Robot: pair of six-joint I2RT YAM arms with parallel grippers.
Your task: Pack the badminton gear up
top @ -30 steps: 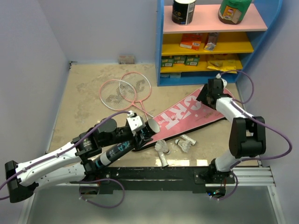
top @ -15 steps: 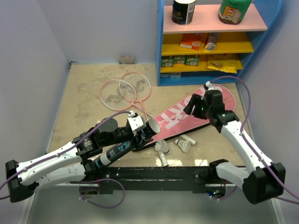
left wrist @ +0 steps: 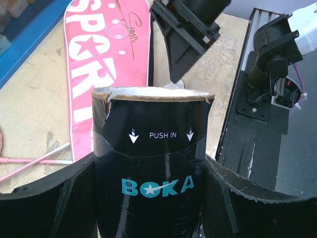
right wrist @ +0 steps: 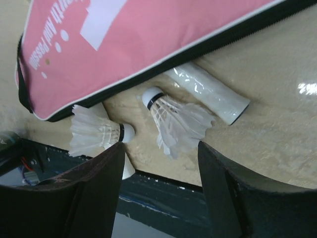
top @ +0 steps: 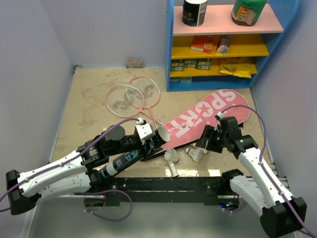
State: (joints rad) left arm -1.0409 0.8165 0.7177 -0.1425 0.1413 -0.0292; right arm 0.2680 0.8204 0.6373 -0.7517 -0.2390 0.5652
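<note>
1. Tabletop (top: 89,99) of mottled beige fills a corner between lilac walls (top: 99,29). A blue shelf unit (top: 171,54) with pink and yellow boards stands at the far right. A black rail (top: 173,183) runs along the near edge.
2. The pink bag (top: 203,116) lies diagonally right of centre, wide end toward the shelf unit, narrow end near the left gripper (top: 153,141).
3. The two rackets (top: 131,96) lie left of the bag, heads overlapping, shafts running toward its narrow end.
4. The left gripper is clamped on the black shuttle tube (top: 124,159), a finger on each side. The overhead view shows the tube's length slanting back under the arm. The left wrist view shows its torn open rim and pale lining.
5. The right gripper (top: 207,141) stands open and empty above the shuttlecocks (top: 194,154), just off the bag's near edge.
6. Overhead these are white specks. The right wrist view shows a black-banded shuttlecock (right wrist: 181,121) between the fingers (right wrist: 89,193), a second shuttlecock (right wrist: 96,136) beside the left finger, and a glossy white cylinder (right wrist: 208,94) partly under the bag's black trim.
7. The bag reads "SPORT" in white capitals, and its smaller lettering is too skewed to read. The tube reads "PUSH IN" between two arrows, with "BOKA" in teal below.
</note>
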